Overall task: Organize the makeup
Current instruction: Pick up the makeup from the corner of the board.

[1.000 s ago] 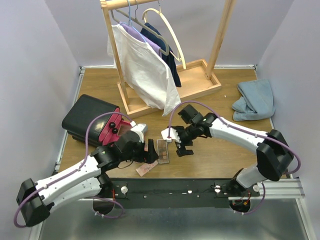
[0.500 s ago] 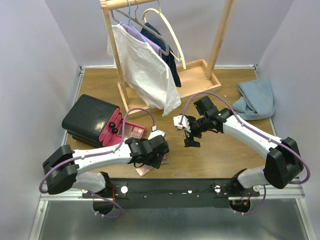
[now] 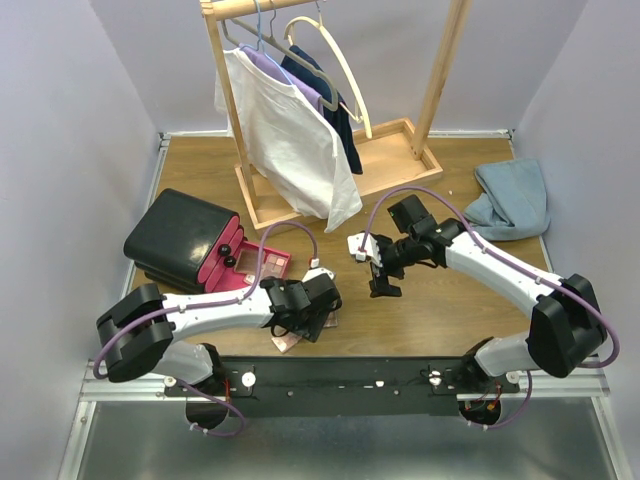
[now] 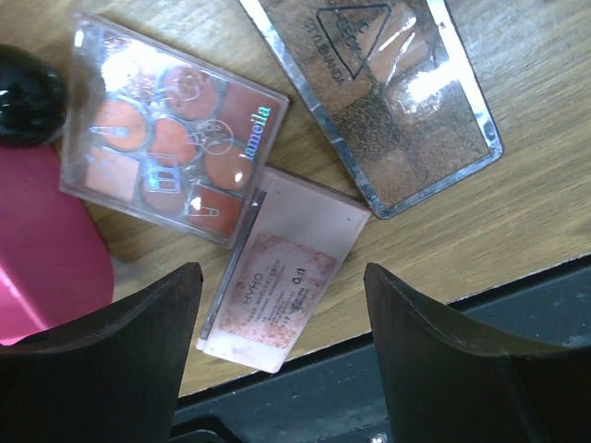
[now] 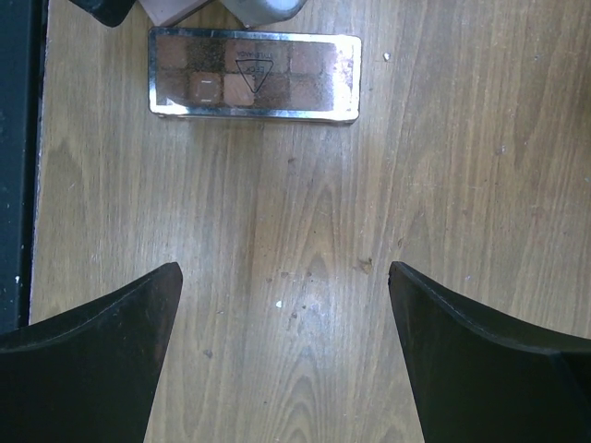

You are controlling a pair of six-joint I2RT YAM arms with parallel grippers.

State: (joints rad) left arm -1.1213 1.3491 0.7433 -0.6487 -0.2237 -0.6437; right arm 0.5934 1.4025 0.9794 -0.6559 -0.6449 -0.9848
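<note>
My left claw [image 4: 279, 277] stands open, both dark fingers spread wide and closed on nothing. It hangs over the near edge of the wooden table [image 4: 517, 212], at the lower middle of the top view. Below the gap between its fingers, at the lower centre of the left wrist frame, lies a flat pale-pink rectangular palette [image 4: 286, 254] (lettering on its label too small to rely on), set at a slant with one end toward the table edge. Its long side lies against a square clear-lidded palette of orange and red pans [image 4: 171, 129] at upper left. A long silver-framed palette of brown shades [image 4: 392, 101] lies at upper right, just beside the pink one. A pink drawer front [image 4: 42, 245] and a black knob [image 4: 26, 97] occupy the left edge. My right claw [image 5: 283, 268] is likewise open and empty over bare wood. The silver-framed palette sits at the top of its frame, well apart from the fingers.
</note>
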